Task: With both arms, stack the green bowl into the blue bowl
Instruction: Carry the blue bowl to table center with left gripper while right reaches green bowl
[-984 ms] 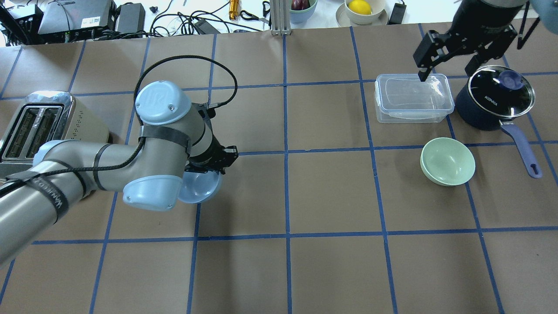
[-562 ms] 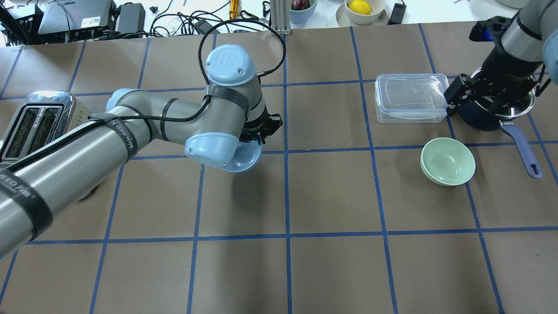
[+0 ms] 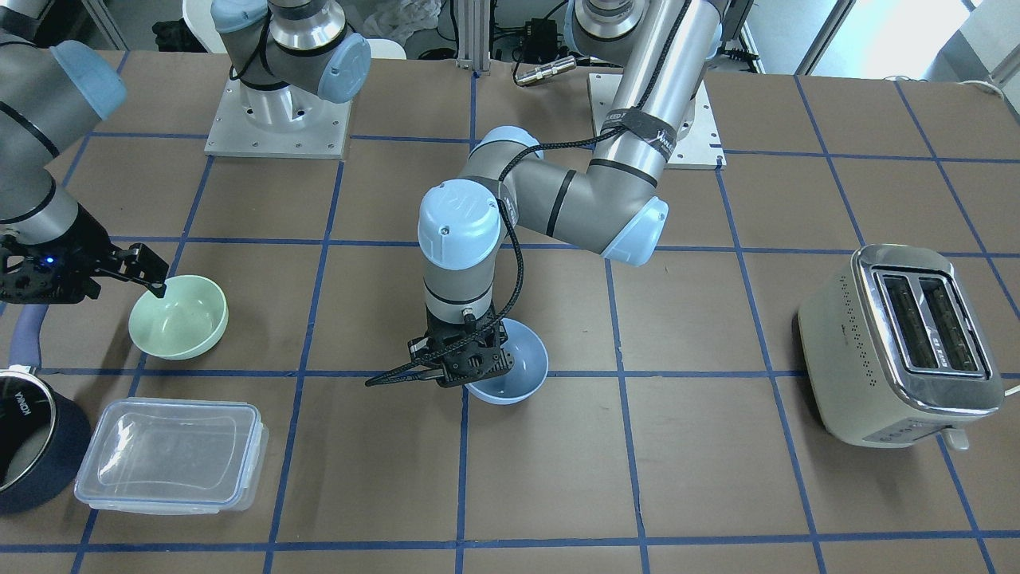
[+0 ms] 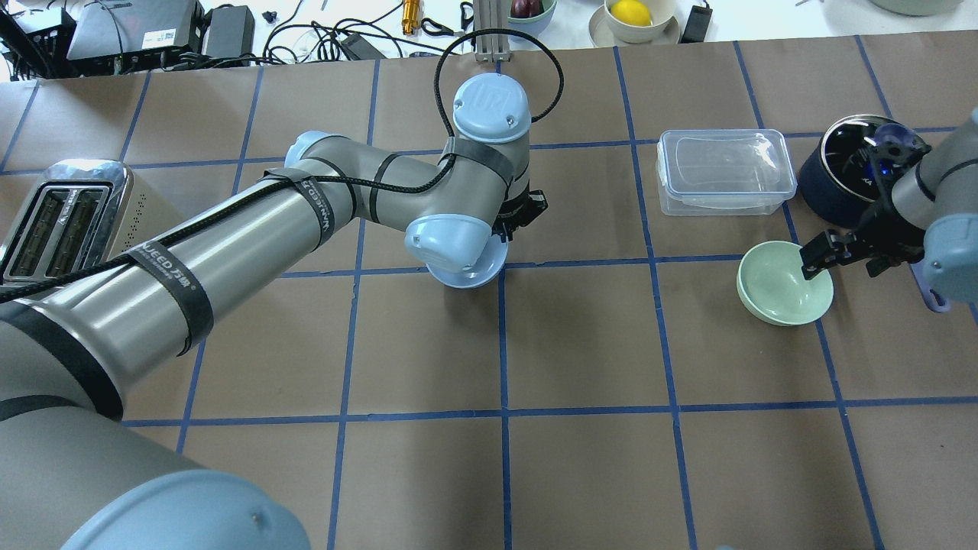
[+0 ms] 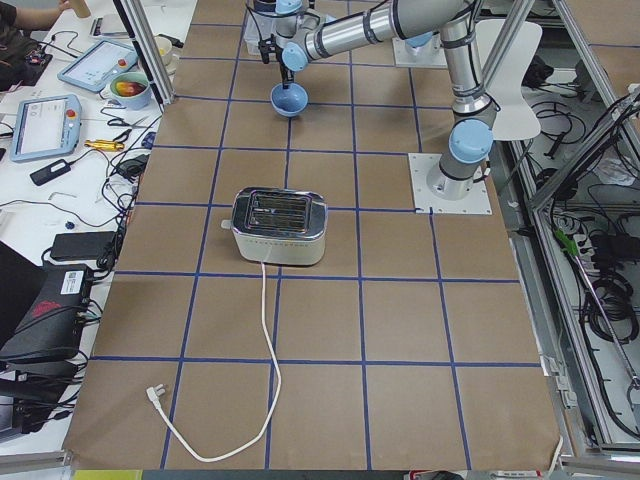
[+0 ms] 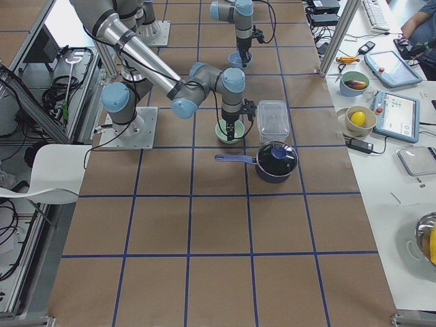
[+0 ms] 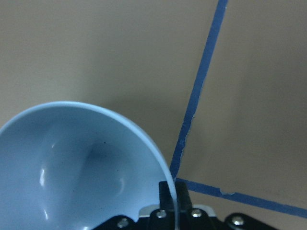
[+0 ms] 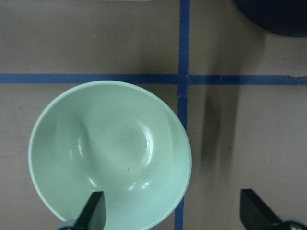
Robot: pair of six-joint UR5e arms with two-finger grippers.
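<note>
Rim of smooth round blue bowl (image 7: 86,172), pinched by left hand (image 7: 171,194)

- The table (image 4: 581,344) was brown, crossed by a grid of blue tape lines.
- The green bowl (image 4: 783,286) was plain pale mint-green.
- The blue bowl (image 3: 518,363) was plain pale periwinkle-blue.
- The left arm (image 4: 229,252) and right arm (image 3: 32,199) were silver-grey with light-blue joint caps.
- The left gripper (image 7: 171,196) and right gripper (image 8: 173,213) were black.
- The toaster (image 3: 837,375) was cream with a chrome top and 2 dark slots.
- The saucepan (image 4: 821,195) was dark navy with a periwinkle handle.
- The container (image 4: 722,172) was clear and colourless.
</note>
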